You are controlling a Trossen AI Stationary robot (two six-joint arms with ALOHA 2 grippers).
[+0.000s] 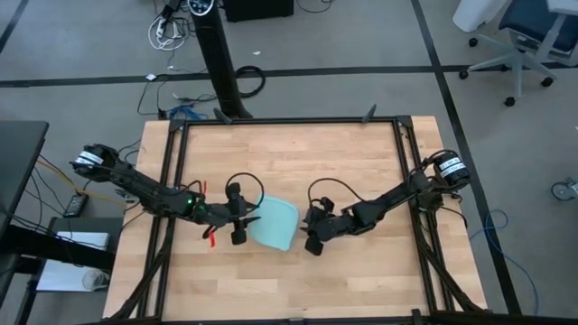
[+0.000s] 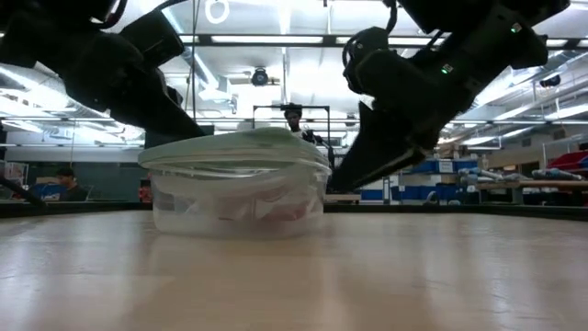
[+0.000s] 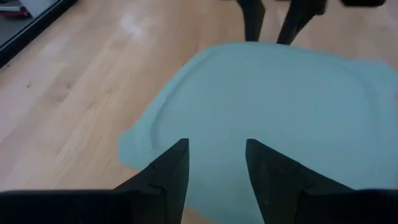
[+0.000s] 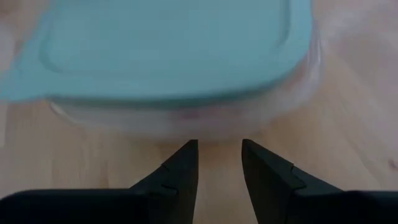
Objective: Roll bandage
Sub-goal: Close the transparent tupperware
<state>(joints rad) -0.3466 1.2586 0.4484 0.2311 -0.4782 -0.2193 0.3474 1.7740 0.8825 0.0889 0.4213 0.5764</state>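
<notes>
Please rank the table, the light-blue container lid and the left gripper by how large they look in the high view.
1. The wooden table, by far the largest.
2. The light-blue container lid.
3. The left gripper, open at the lid's edge, smaller than the lid.

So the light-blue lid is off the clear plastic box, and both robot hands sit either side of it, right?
Not quite: the light-blue lid is on the clear plastic box, as the low view shows. The left hand and right hand do sit either side.
</notes>
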